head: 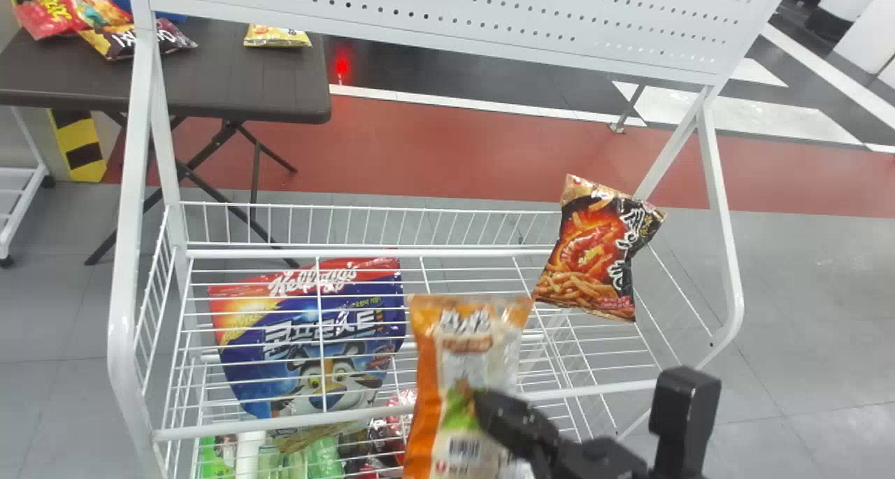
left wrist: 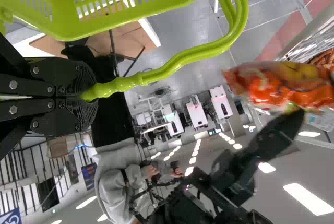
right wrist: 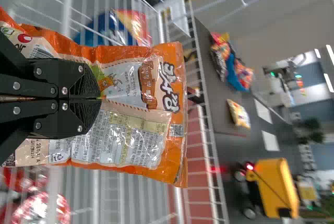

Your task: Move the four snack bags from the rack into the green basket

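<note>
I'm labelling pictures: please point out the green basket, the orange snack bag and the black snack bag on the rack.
Green basket (left wrist: 109,24): left wrist view, on its rim.
Orange snack bag (right wrist: 122,138): right wrist view, on its printed side.
Black snack bag (head: 589,255): head view, middle of its front.

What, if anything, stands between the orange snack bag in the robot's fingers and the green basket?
Only the green basket's own raised handle seems to: from the left wrist, it curves between the basket and the orange bag. The bag may need to pass around it.
</note>
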